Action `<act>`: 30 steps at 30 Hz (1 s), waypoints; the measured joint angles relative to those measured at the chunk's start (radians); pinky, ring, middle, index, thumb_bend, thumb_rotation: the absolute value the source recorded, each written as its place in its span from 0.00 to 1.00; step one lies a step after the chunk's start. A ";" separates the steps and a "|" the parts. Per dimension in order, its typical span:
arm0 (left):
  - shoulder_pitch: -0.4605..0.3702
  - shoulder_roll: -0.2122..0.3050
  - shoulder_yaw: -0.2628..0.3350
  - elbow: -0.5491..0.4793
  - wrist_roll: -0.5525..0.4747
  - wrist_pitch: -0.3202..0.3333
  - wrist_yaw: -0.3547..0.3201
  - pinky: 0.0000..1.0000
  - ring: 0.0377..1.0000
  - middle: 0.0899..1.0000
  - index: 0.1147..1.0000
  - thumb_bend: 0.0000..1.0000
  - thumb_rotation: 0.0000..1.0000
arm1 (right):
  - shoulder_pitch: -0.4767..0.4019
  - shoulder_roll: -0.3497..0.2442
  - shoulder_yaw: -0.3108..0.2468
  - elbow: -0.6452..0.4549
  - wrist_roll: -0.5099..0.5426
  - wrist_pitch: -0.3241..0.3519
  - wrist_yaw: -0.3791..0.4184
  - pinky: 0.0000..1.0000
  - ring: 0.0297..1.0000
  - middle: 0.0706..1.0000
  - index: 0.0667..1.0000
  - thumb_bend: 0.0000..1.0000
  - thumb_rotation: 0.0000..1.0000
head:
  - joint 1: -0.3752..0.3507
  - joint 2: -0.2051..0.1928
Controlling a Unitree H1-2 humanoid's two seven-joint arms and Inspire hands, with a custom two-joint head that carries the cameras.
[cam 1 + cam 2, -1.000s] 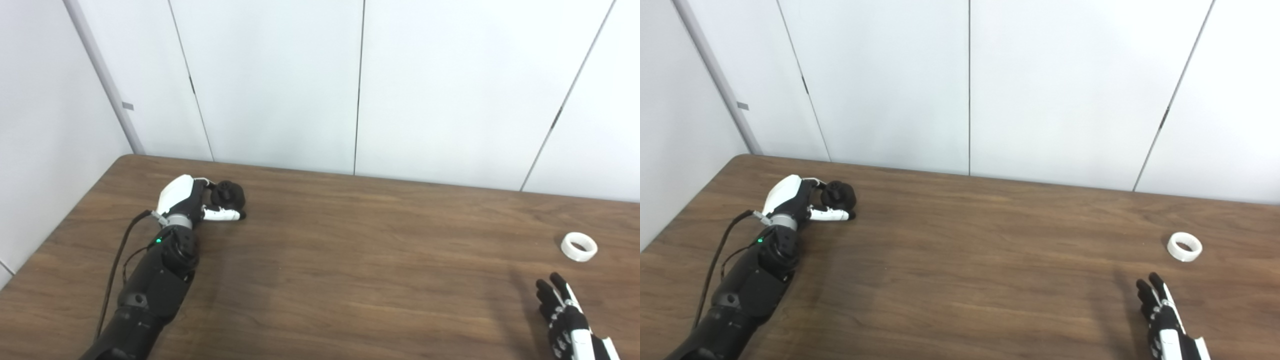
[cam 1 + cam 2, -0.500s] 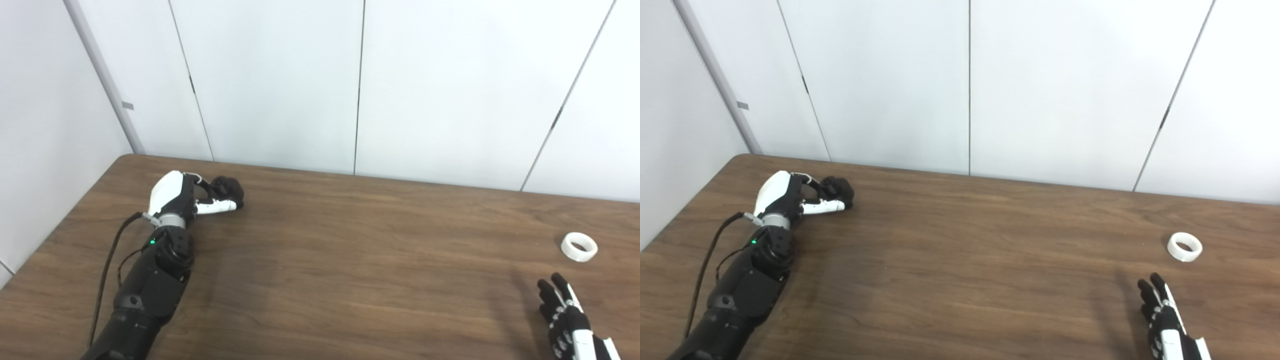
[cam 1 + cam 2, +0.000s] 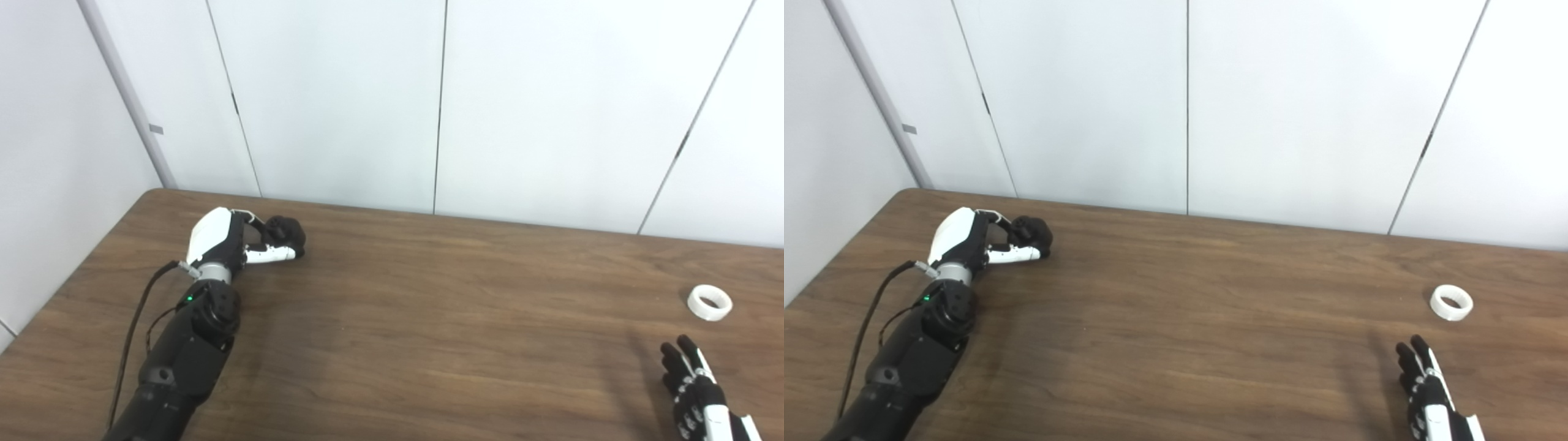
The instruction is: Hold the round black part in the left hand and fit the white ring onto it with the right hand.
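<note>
Left hand [image 3: 236, 242] grasps the black part [image 3: 285, 231] at the table's [image 3: 429, 306] far left. Right hand [image 3: 695, 392] is empty, fingers spread, near the bottom edge; the ring [image 3: 709, 302] lies flat just beyond it. Advice: lift the part clear with its mating face toward centre, squeeze firmly. Brown wood-grain top; white panelled walls [image 3: 527, 104] behind.

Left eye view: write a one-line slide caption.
Left hand closed on round black part; white ring lies untouched beyond open right hand.
</note>
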 measured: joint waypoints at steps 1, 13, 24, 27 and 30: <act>0.012 0.002 -0.010 -0.035 0.012 0.004 -0.008 0.98 0.92 0.78 0.42 0.52 0.04 | 0.000 0.000 0.000 0.000 -0.005 -0.001 0.000 1.00 0.97 0.94 0.97 0.55 1.00 | -0.003 0.002; 0.182 -0.028 -0.138 -0.461 0.168 0.072 -0.140 1.00 0.88 0.76 0.42 0.52 0.05 | 0.000 0.001 0.009 -0.001 -0.030 -0.006 -0.007 1.00 0.96 0.94 0.97 0.50 1.00 | -0.044 0.021; 0.285 -0.108 -0.240 -0.606 0.306 0.053 -0.197 1.00 0.88 0.76 0.42 0.52 0.05 | -0.002 0.007 0.035 -0.006 -0.072 -0.007 -0.037 1.00 0.93 0.92 0.95 0.52 1.00 | -0.126 0.063; 0.322 -0.138 -0.274 -0.630 0.339 0.031 -0.202 1.00 0.88 0.76 0.42 0.52 0.05 | -0.002 0.010 0.051 -0.011 -0.080 -0.004 -0.046 1.00 0.92 0.91 0.94 0.51 1.00 | -0.149 0.075; 0.352 -0.176 -0.301 -0.634 0.378 0.023 -0.211 1.00 0.89 0.76 0.42 0.52 0.05 | -0.002 0.014 0.068 -0.020 -0.088 0.007 -0.062 0.99 0.92 0.91 0.94 0.51 1.00 | -0.172 0.087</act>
